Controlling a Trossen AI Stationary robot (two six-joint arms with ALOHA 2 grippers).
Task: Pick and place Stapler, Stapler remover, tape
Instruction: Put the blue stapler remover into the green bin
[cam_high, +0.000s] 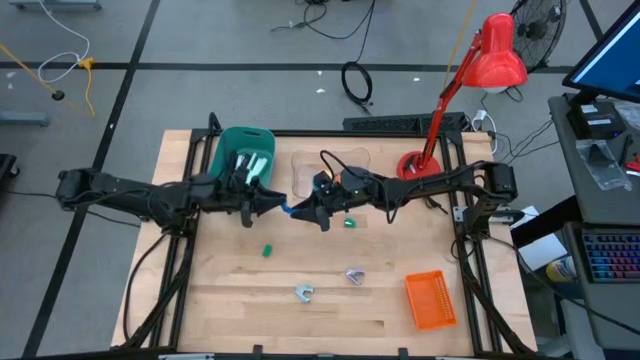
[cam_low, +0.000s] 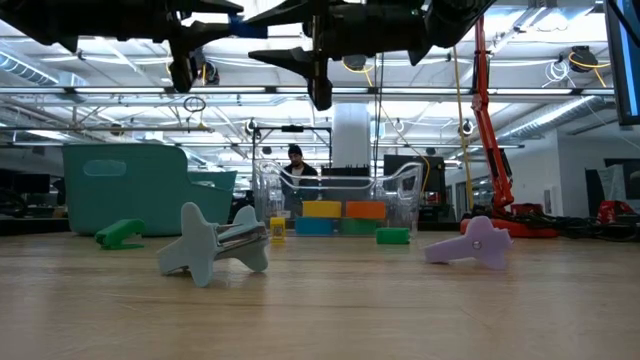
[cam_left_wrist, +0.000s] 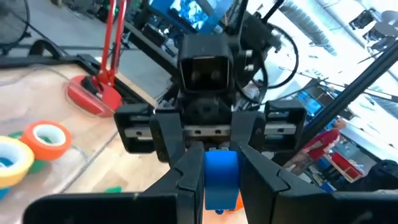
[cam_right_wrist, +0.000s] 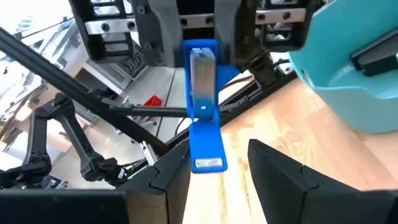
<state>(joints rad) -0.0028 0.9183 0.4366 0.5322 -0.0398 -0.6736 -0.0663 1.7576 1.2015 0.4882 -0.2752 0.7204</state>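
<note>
A blue stapler (cam_high: 291, 208) hangs in the air above the middle of the table, between my two grippers, which face each other. My left gripper (cam_left_wrist: 221, 186) comes from the table's left and is shut on the stapler's left end. My right gripper (cam_right_wrist: 217, 154) comes from the right and is open, its fingers on either side of the stapler's other end (cam_right_wrist: 208, 158). Orange (cam_left_wrist: 46, 140) and yellow (cam_left_wrist: 11, 163) tape rolls lie in a clear tray (cam_high: 335, 165). A grey staple remover (cam_high: 305, 292) and a lilac one (cam_high: 355, 276) rest on the table near the front. My left gripper pinches the stapler's left end (cam_left_wrist: 221, 169) between its two fingers. The fingers come level from the table's left and lie along the stapler. The stapler sticks out level toward my right gripper, lifted clear of the table. My right gripper: a gap shows beside one finger (cam_right_wrist: 280, 174); whether the other finger (cam_right_wrist: 175, 167) touches the stapler I cannot tell.
A teal bin (cam_high: 245, 150) stands at the far left behind my left gripper. A red desk lamp (cam_high: 415, 165) stands at the far right. An orange basket (cam_high: 430, 300) sits at the front right. Two small green things (cam_high: 268, 250) (cam_high: 350, 222) lie on the wood.
</note>
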